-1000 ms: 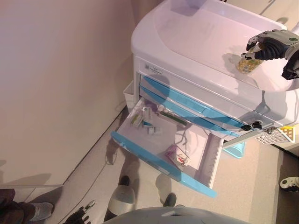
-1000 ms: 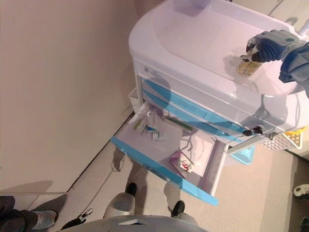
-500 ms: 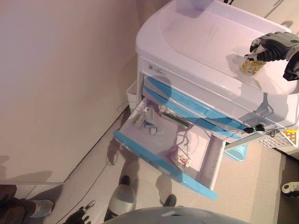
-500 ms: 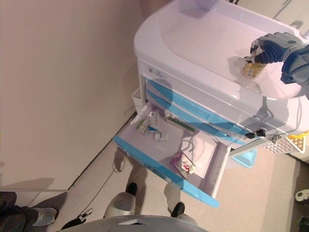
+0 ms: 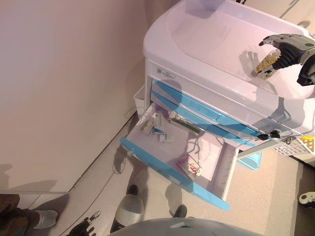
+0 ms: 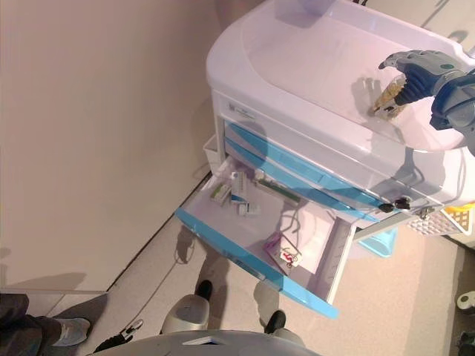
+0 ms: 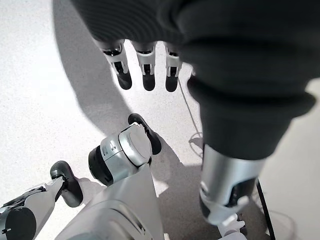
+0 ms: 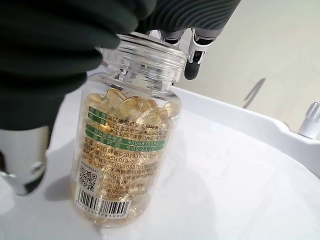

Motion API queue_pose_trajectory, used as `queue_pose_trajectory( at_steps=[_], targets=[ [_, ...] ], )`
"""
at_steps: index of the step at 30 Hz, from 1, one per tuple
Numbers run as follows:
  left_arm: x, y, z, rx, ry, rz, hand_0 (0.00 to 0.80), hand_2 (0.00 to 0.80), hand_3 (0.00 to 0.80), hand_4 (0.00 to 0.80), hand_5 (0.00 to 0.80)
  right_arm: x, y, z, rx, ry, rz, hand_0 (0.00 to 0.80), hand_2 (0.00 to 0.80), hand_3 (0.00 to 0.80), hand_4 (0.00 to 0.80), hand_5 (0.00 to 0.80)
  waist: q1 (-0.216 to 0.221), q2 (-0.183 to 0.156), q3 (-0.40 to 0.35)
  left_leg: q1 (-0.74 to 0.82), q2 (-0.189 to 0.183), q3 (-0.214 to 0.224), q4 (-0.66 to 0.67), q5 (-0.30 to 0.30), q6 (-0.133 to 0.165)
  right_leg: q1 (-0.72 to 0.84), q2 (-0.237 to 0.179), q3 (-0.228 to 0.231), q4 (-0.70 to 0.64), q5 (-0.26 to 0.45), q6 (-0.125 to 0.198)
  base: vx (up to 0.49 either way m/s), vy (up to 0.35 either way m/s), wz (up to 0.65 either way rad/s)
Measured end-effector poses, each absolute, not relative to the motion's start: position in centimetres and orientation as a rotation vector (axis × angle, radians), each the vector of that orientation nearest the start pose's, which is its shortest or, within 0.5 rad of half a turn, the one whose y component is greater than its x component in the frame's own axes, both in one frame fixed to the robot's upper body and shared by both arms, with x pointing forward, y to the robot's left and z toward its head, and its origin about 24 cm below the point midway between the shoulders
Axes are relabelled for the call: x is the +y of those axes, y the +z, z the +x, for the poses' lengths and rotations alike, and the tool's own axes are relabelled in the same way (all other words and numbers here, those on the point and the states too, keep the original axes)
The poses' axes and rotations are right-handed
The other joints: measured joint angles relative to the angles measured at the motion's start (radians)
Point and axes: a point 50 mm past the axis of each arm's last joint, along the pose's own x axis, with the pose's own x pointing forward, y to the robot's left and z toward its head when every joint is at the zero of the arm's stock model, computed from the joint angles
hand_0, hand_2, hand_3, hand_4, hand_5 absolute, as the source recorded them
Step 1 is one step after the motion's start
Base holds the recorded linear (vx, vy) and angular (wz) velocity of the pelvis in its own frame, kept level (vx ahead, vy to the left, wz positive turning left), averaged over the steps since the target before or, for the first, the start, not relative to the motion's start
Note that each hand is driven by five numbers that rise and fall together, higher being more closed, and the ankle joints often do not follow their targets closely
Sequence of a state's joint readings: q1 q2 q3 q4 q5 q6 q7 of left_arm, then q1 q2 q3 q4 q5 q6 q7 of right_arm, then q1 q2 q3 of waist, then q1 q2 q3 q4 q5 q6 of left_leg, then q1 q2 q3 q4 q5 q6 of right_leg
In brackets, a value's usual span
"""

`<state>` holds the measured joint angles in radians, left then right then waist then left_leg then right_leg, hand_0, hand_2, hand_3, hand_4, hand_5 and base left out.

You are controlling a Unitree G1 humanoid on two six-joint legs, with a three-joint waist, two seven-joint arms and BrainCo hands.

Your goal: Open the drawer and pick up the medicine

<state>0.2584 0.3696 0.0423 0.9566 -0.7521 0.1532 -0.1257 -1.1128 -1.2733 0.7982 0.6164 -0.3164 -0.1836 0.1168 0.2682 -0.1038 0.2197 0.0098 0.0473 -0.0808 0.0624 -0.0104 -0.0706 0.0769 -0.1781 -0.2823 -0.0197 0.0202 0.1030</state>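
A clear medicine bottle (image 5: 266,63) of yellow capsules stands upright on the white cart top (image 5: 206,34), near its right end. My right hand (image 5: 288,46) is right over its cap with fingers spread straight; in the right wrist view the bottle (image 8: 125,150) stands between my fingers (image 8: 192,55) and thumb (image 8: 22,170). The lower drawer (image 5: 172,169) with a blue front is pulled out. It holds small boxes (image 5: 155,127) and a pink packet (image 5: 188,165). My left hand (image 5: 83,227) hangs low by the floor, fingers relaxed.
Two shut blue-fronted drawers (image 5: 197,105) sit above the open one. A key (image 5: 270,133) sticks out at the cart's right corner. A white and yellow basket (image 5: 300,145) hangs on the cart's right side. A wall runs along the left. A person's shoe (image 5: 34,219) shows at bottom left.
My right hand's fingers have uncurled from the bottle's cap, and the bottle still stands upright on the cart top. The left hand has not moved.
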Motion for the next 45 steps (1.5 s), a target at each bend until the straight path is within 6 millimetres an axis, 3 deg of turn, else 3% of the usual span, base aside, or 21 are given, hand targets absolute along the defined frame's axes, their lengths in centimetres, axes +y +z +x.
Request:
queue_pose_trajectory(
  at_steps=[10, 19, 29, 37, 45],
  targets=[
    [28.4, -14.4, 3.6, 1.137, 0.503, -0.444, 0.000, 0.000, 0.000, 0.000, 0.000, -30.5, 29.6, 34.3, -0.199, -0.072, -1.773, 0.000, 0.000, 0.000, 0.000, 0.000, -0.011, 0.006, 0.000, 0.010, 0.001, 0.009, -0.002, 0.000, 0.000, 0.000, 0.000, 0.016, 0.002, 0.000, 0.000, 0.002, -0.003, -0.02],
    [28.2, -14.4, 3.8, 1.167, 0.363, -0.219, 0.000, 0.000, 0.000, 0.000, 0.000, -26.1, 35.9, 32.4, -0.561, -0.153, -1.780, 0.000, 0.000, 0.000, 0.000, 0.000, -0.057, 0.010, 0.000, 0.024, 0.002, 0.035, -0.011, 0.000, 0.000, -0.004, 0.001, 0.038, 0.004, 0.000, 0.000, -0.002, 0.005, -0.07],
    [28.1, -13.4, 6.4, 1.115, 0.144, 0.123, 0.000, 0.000, 0.000, 0.000, 0.000, -23.1, 37.7, 29.4, -0.759, -0.118, -1.757, 0.000, 0.000, 0.000, 0.000, 0.000, -0.134, 0.033, -0.037, 0.050, 0.005, 0.084, -0.037, 0.000, 0.002, -0.026, 0.011, 0.098, 0.011, 0.004, 0.001, -0.010, 0.003, -0.16],
    [27.7, -13.0, 7.7, 1.092, 0.034, 0.332, 0.000, 0.000, 0.000, 0.000, 0.000, -24.8, 37.7, 27.0, -0.761, -0.186, -1.605, 0.000, 0.000, 0.000, 0.000, 0.000, -0.221, 0.051, -0.077, 0.065, 0.015, 0.139, -0.055, -0.001, 0.003, -0.054, 0.017, 0.146, 0.020, 0.005, 0.001, -0.011, -0.027, -0.18],
    [26.4, -12.8, 9.9, 1.055, -0.194, 0.622, 0.000, 0.000, 0.000, 0.000, 0.000, -29.0, 34.0, 24.5, -0.582, -0.181, -1.333, 0.000, 0.000, 0.000, 0.000, 0.000, -0.326, 0.058, -0.083, 0.086, 0.022, 0.195, -0.070, -0.001, 0.002, -0.075, 0.031, 0.201, 0.020, 0.017, -0.001, -0.004, -0.047, -0.20]
  ],
)
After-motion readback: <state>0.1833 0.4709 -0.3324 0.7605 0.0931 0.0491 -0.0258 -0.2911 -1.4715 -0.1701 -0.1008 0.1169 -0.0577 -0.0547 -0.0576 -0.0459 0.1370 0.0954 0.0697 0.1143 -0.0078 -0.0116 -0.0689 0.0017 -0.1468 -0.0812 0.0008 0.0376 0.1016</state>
